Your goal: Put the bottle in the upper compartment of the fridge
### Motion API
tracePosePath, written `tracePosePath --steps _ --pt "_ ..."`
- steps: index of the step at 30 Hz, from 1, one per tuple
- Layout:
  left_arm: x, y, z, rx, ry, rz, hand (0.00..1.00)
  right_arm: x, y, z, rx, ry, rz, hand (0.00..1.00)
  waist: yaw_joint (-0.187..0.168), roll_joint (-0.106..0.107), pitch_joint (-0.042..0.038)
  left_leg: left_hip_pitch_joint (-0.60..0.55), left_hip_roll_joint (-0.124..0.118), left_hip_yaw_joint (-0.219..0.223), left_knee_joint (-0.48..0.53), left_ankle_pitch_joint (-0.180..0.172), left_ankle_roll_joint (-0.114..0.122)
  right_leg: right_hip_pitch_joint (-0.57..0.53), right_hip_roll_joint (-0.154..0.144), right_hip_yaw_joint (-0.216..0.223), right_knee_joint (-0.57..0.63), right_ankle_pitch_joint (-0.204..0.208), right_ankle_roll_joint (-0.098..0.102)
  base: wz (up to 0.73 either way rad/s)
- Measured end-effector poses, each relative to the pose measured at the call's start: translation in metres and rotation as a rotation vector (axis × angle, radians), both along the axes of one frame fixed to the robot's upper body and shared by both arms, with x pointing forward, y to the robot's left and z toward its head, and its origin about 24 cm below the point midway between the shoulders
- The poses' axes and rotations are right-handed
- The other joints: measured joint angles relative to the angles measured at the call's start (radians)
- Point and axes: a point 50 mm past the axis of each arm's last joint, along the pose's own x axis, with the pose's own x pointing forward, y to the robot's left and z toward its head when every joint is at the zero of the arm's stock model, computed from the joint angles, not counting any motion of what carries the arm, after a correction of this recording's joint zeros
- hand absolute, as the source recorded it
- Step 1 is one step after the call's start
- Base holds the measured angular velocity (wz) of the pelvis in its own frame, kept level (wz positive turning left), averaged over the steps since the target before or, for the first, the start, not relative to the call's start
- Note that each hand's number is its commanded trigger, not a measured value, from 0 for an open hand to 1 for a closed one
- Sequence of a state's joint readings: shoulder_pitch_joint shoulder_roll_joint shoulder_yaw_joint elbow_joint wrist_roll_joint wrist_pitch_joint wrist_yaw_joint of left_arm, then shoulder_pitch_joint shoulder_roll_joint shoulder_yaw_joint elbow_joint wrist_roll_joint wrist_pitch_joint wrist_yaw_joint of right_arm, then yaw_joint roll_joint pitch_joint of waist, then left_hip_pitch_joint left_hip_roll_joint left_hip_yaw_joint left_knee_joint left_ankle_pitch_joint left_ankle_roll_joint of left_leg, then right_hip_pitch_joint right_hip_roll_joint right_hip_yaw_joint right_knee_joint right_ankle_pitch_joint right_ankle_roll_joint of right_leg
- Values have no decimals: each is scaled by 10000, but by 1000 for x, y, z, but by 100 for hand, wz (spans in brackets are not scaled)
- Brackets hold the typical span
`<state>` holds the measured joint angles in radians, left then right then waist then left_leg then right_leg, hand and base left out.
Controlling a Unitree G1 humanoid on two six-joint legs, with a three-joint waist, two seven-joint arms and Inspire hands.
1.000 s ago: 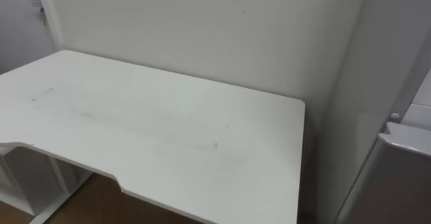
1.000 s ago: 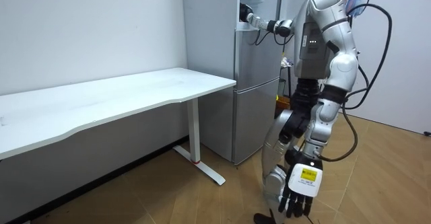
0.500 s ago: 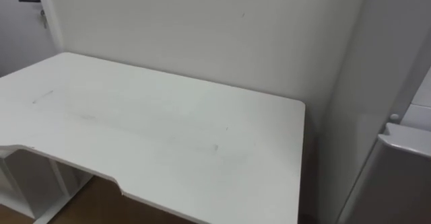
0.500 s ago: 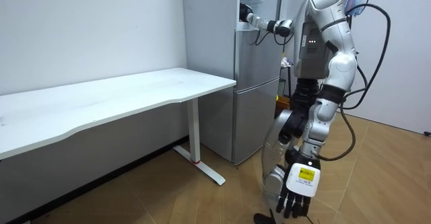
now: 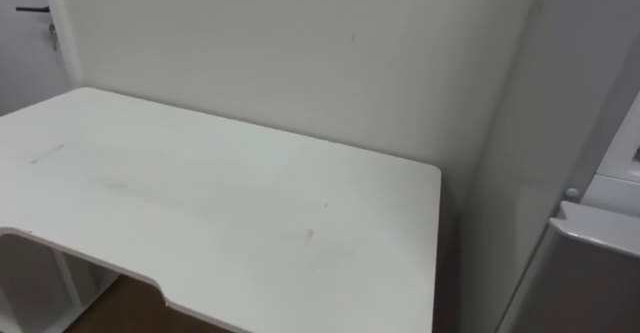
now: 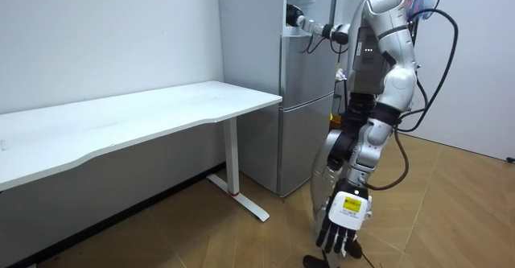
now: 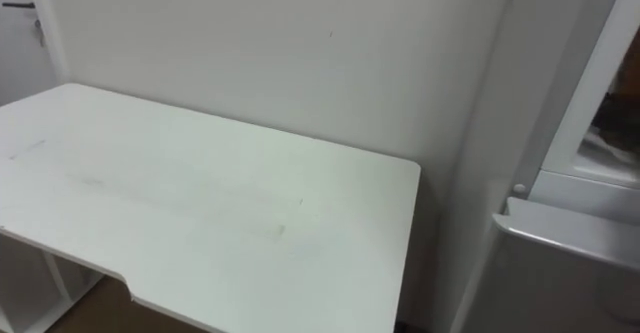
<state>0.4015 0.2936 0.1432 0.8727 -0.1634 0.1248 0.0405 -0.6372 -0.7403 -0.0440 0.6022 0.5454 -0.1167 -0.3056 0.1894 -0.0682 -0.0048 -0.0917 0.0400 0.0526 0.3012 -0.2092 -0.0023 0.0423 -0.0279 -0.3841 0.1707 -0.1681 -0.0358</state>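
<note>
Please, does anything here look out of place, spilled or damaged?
Nothing stands out. The white table is level, with only faint marks on its top, and the fridge stands upright beside it.

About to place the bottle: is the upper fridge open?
Open. The upper fridge shows its inside above the lower door.

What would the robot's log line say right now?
robot: stands by fridge | right hand: raised at upper fridge | left hand: hangs low, open

the table (image 5: 220, 203) stands against the wall (image 5: 300, 43), with the fridge (image 6: 304, 131) just beside its right end.
</note>
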Motion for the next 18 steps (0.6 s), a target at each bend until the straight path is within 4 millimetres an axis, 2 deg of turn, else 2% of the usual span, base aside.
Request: tracePosePath --steps 8,18 --pt "-15 -5 -1 43 326 172 0 -8 3 -8 -123 139 240 0 -5 20 18 566 3 145 -325 -8 -3 381 -20 67 -19 -27 58 -2" --pt "-14 -6 -1 200 357 305 0 -8 18 -16 -189 446 689 0 -269 18 27 1043 -10 420 -577 -16 2 620 -35 436 -16 -52 99 -9"
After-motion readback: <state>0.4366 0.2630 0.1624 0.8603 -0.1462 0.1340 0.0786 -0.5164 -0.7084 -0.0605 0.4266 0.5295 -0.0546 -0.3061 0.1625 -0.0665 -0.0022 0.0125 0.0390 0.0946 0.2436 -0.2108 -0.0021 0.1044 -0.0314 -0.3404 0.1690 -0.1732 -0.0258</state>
